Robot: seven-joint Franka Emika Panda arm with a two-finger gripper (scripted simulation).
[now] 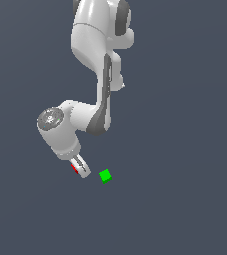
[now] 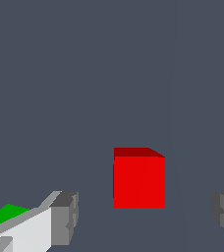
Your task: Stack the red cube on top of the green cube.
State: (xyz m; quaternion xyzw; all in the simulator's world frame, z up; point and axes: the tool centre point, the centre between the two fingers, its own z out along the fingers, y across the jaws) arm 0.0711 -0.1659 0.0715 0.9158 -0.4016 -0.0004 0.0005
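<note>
We are at the reaching stage: the gripper (image 1: pixel 80 168) hangs low over the red cube (image 2: pixel 139 178), and nothing is lifted yet. In the wrist view our fingers (image 2: pixel 65 218) stand wide apart, one on each side of the cube with clear gaps on both, so they grip nothing. The cube rests on the plain dark tabletop (image 1: pixel 185 209), between the fingers but not centred: it lies closer to one of them than to the other.

In the exterior view only a sliver of red shows at the gripper's edge, toward the exterior view's left. The green cube (image 1: pixel 104 176) sits just beside the gripper, toward the exterior view's right, apart from the red one and uncovered. A corner of it also peeks past one finger in the wrist view.

We judge the red cube to be rigid, light and flat-faced, much smaller than the gripper. It should hold well if we close on two opposite vertical faces, squarely and near mid-height. Because it is so small and light, an off-centre close may nudge or twist it before both fingers meet it. We would centre first, then close gently. How far the fingertips are above the tabletop we cannot tell.
</note>
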